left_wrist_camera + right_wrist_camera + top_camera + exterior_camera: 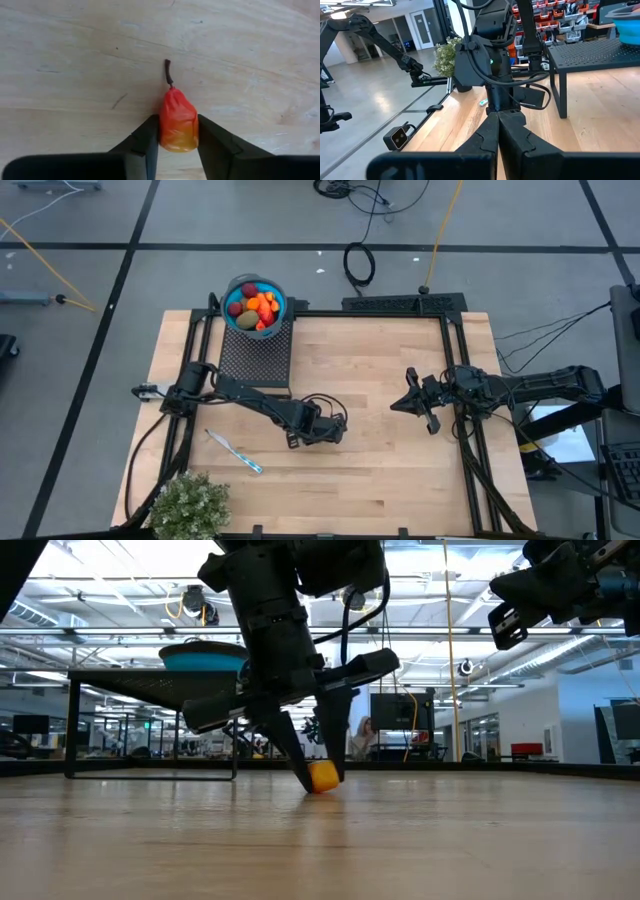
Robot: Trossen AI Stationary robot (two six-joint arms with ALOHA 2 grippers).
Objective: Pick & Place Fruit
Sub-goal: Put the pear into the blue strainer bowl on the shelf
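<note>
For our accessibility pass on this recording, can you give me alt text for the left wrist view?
A small red-orange toy fruit with a thin dark stem lies on the pale wooden table, pinched on both sides by the two dark fingers of the left tool. Nothing else shows on the wood around it.

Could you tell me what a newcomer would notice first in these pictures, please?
Probably the left gripper at mid-table, its fingers pressed against both sides of a red-orange fruit piece lying on the wood. Next, the blue bowl heaped with fruit on the black stand at the table's far edge.
</note>
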